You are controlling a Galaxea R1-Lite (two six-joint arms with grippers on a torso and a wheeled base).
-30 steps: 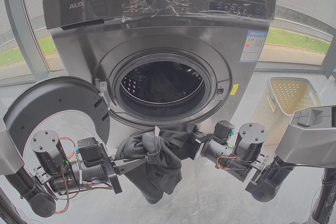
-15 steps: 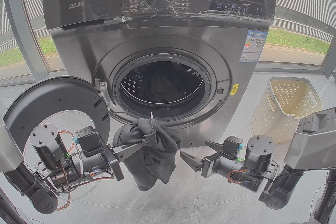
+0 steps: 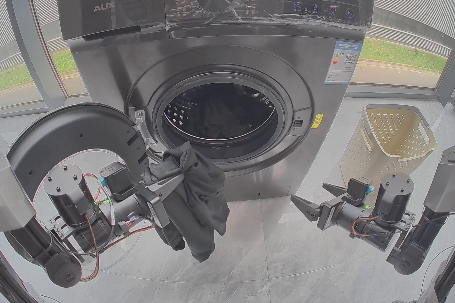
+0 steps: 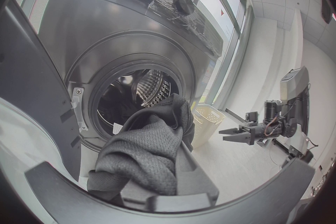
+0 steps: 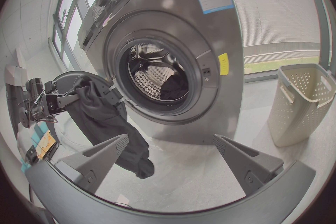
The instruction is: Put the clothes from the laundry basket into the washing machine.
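Note:
A dark grey garment (image 3: 194, 200) hangs from my left gripper (image 3: 173, 181), which is shut on it just below and left of the washing machine's open drum (image 3: 220, 117). The same garment (image 4: 147, 154) drapes over the fingers in the left wrist view and shows as a long hanging cloth (image 5: 105, 123) in the right wrist view. More dark clothing (image 5: 173, 86) lies inside the drum. My right gripper (image 3: 315, 202) stands open and empty, low at the right, beside the cream laundry basket (image 3: 391, 138).
The round machine door (image 3: 71, 138) is swung open to the left, right behind my left arm. The laundry basket (image 5: 302, 102) stands on the pale tiled floor to the right of the machine. Bare floor lies between the two arms.
My right gripper let go of the garment, opened and pulled back to the right. The left gripper carried the garment left, closer to the drum opening.

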